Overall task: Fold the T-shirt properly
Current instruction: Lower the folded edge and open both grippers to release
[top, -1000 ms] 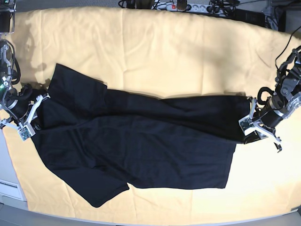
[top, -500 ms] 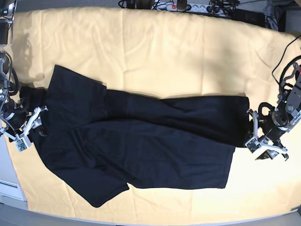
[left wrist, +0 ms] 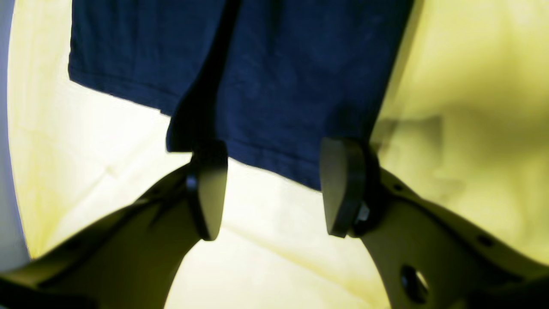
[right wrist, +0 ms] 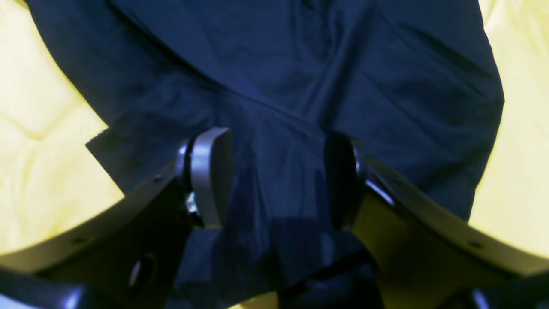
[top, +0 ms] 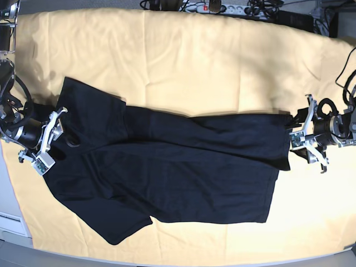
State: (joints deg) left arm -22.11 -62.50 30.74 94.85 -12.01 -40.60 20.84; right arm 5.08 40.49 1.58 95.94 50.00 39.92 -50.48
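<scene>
With both the left gripper (top: 307,137) and right gripper (top: 49,143) released, we risk the half-folded black T-shirt (top: 167,167) bunching — its lower-left sleeve lies askew.

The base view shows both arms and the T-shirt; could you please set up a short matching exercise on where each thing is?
Things:
1. T-shirt
2. yellow cloth
3. left gripper
4. right gripper

Places or states:
A. jaws open at the collar end
B. spread under everything
C. lying folded lengthwise, one sleeve sticking out
D. jaws open at the hem end

Pairs: 1-C, 2-B, 3-D, 4-A
</scene>
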